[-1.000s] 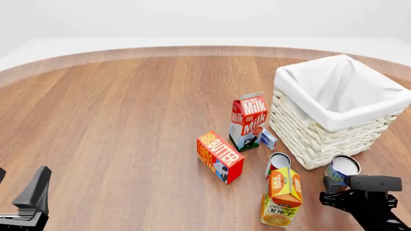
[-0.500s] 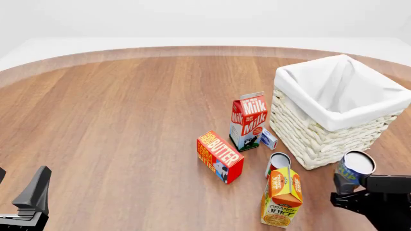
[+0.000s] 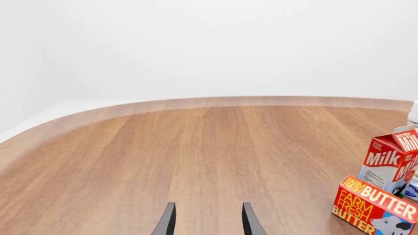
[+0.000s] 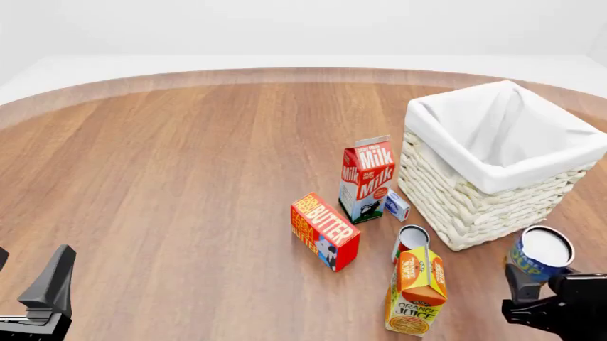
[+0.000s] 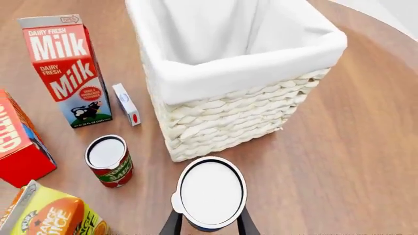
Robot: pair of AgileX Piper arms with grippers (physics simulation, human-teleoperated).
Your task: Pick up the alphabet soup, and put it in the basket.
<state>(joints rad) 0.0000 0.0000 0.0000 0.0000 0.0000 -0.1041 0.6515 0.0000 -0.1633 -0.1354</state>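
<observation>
Both right tool (image 5: 207, 226) fingers against alphabet soup (image 5: 210, 193)

Bright, even light fills all three rendered views, with no lamp visible and no glare on the wooden table (image 4: 170, 177). Shadows are faint and soft: a pale smudge hugs the base of the milk carton (image 4: 366, 179) and the wicker basket (image 4: 498, 167), ahead of the right gripper (image 5: 209, 226). The white backdrop is washed out and featureless. Focus is sharp from front to back, edges show no bending, and printed labels read cleanly.
</observation>
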